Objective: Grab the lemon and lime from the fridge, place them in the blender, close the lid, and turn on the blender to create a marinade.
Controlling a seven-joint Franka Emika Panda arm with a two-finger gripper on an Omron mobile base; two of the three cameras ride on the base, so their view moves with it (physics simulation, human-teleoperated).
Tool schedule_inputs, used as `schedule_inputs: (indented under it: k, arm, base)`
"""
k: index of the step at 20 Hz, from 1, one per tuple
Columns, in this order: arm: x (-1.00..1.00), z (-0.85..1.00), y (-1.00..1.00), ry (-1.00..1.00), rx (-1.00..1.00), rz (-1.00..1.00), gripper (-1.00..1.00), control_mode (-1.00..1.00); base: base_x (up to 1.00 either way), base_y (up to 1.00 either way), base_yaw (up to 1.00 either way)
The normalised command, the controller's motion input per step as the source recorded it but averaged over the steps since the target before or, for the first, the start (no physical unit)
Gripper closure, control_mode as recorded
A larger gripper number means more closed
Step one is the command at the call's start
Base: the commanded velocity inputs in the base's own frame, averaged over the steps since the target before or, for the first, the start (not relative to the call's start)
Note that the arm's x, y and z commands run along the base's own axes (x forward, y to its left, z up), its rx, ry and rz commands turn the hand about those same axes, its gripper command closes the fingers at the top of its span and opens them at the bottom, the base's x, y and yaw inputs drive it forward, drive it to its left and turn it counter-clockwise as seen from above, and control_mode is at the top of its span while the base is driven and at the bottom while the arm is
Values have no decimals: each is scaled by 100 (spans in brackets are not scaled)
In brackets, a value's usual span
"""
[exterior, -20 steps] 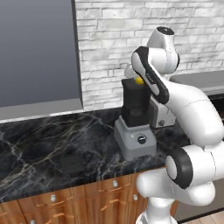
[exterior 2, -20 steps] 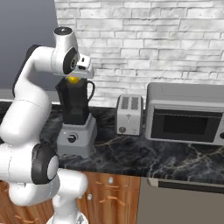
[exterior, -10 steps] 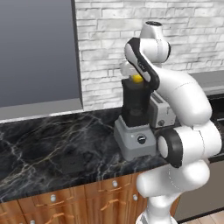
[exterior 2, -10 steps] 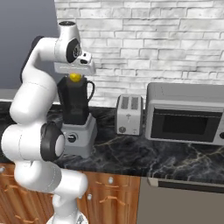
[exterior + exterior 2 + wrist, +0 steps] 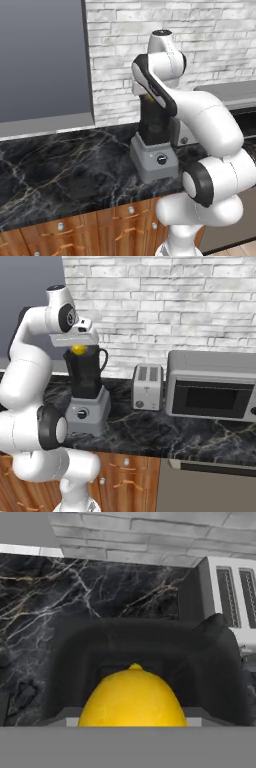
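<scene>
We could just see the gripper's fingertips. In the hand view the lemon (image 5: pixel 133 696) sat right below the claw and its lower half was cut off at the bottom. From the left, our own arm covered only the top of the blender (image 5: pixel 154 150) jar under the claw, so the jar's mouth was hidden there. From the right, the lemon (image 5: pixel 78 349) only peeked out under the hand, and we couldn't tell if the claw gripped it. Beyond the claw, the toaster (image 5: pixel 231 597) ran off the hand view's right edge.

White brick wall (image 5: pixel 165 301), black marble counter (image 5: pixel 60 170), wooden drawers (image 5: pixel 95 227).
</scene>
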Motion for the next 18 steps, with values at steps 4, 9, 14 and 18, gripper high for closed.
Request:
schedule_inputs:
  k: [4,9,14,18]
  arm:
    - [11,-39,3,5,-4,3,100,-100]
    - [31,-31,-23,14,0,9,100,-100]
    - [5,-40,-12,8,0,12,-100,-100]
    - [0,-1,-4,-4,0,8,-100,-100]
  base:
    - [0,0,0]
    - [0,0,0]
    - [0,0,0]
    - [0,0,0]
